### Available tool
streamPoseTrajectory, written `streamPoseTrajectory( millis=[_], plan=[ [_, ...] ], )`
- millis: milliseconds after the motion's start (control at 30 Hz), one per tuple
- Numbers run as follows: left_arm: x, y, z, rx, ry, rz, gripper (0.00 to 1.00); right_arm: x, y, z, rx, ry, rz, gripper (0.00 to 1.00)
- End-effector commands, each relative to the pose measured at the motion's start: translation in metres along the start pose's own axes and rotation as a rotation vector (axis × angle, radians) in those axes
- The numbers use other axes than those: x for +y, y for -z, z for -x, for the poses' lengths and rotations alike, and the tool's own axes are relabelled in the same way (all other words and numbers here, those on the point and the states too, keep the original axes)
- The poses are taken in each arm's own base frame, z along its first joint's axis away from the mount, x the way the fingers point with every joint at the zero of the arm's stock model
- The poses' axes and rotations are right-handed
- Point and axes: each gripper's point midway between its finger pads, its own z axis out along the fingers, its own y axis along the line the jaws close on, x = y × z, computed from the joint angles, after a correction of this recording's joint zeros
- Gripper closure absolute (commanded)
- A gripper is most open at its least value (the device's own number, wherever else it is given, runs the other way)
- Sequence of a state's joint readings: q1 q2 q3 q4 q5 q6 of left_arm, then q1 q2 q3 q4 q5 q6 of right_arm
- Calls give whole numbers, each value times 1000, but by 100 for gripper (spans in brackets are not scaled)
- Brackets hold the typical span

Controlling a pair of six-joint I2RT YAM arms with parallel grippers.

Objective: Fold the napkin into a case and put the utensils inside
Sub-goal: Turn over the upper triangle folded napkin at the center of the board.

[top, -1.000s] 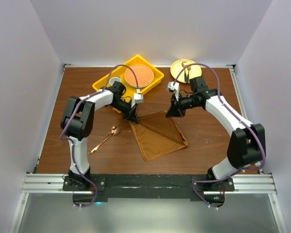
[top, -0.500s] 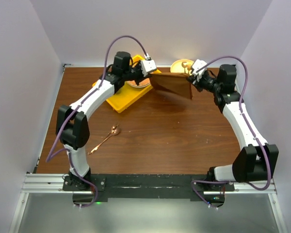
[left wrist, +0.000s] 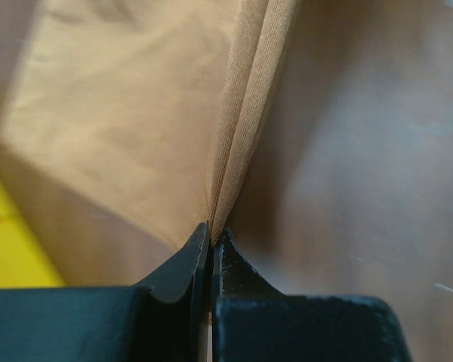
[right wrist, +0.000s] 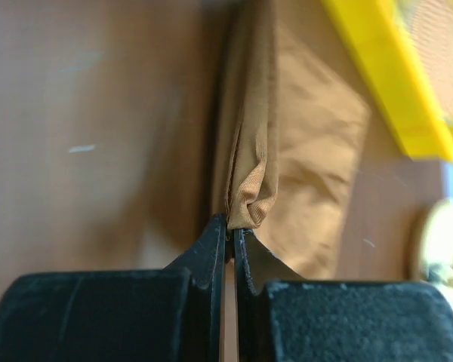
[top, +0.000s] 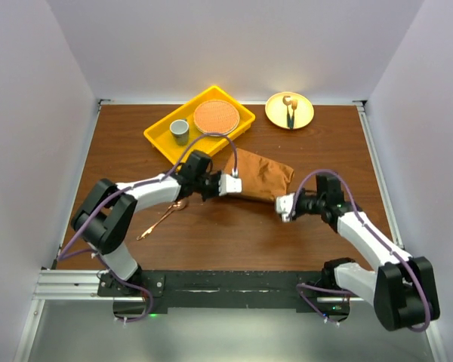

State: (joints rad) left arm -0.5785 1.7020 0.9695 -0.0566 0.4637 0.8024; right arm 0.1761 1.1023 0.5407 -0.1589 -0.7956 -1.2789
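Observation:
The rust-brown napkin (top: 263,173) lies doubled over on the table's middle, its near edge stretched between my two grippers. My left gripper (top: 239,190) is shut on the near left corner; in the left wrist view the layered cloth edge (left wrist: 245,113) runs straight out of the pinched jaws (left wrist: 211,230). My right gripper (top: 279,200) is shut on the near right corner, where bunched cloth (right wrist: 253,196) sits in its jaws (right wrist: 230,224). The copper spoon (top: 166,215) lies on the wood to the left, its bowl by my left forearm.
A yellow tray (top: 160,136) at the back holds a grey cup (top: 180,131) and a round orange plate (top: 216,116). A small yellow plate (top: 302,117) at the back right carries a dark-handled utensil (top: 291,111). The tray's rim (right wrist: 377,68) shows beyond the napkin.
Both grippers picked the napkin off the table, carried it up over the tray, then drew it back and down to the table's middle, where it now lies doubled over.

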Motion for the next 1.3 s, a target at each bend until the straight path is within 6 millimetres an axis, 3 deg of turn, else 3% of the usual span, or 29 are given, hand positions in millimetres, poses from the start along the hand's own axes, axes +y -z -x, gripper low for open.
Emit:
streamPoseTrajectory(
  millis=[0,67,167,500,533,600,633,700,767,800,867,900,933,967,1067,1133,1167,1267],
  plan=[
    [-29,12,0,22,-73,-16,100,58,1,11,-45,241,168,100],
    [-38,13,-5,41,-67,-32,100,83,1,10,-54,266,246,100],
    [-55,12,-16,71,-45,-74,100,104,3,8,-56,278,328,100],
    [-86,14,-12,81,-87,-138,100,140,9,13,-108,315,479,100],
    [-91,16,-12,85,-89,-155,94,142,10,14,-115,338,487,96],
    [-98,22,-8,81,-109,-188,77,143,16,20,-122,340,502,58],
    [-102,25,-3,64,-115,-210,60,141,19,23,-120,338,501,46],
    [-107,39,6,48,-127,-238,45,129,29,35,-104,317,482,25],
    [-112,50,23,-7,-145,-277,36,117,39,46,-83,304,449,17],
    [-116,62,30,-22,-145,-290,35,109,47,56,-69,257,432,11],
    [-113,73,51,-76,-130,-287,34,88,53,68,-45,197,348,8],
    [-109,76,58,-85,-108,-274,34,75,57,75,-17,60,293,7],
    [-99,78,67,-94,-93,-243,35,63,58,77,9,-10,241,7],
    [-91,75,69,-93,-40,-217,35,32,55,74,55,-48,130,7],
    [-66,61,66,-62,60,-142,47,-2,51,61,151,-447,-6,11],
    [-48,52,62,-32,115,-79,55,-15,47,52,175,-612,-39,19],
    [-41,42,59,-30,133,-60,63,-32,50,50,169,-734,-98,23],
    [-27,26,50,2,161,-26,78,-50,44,19,220,-986,-154,37]
  ],
)
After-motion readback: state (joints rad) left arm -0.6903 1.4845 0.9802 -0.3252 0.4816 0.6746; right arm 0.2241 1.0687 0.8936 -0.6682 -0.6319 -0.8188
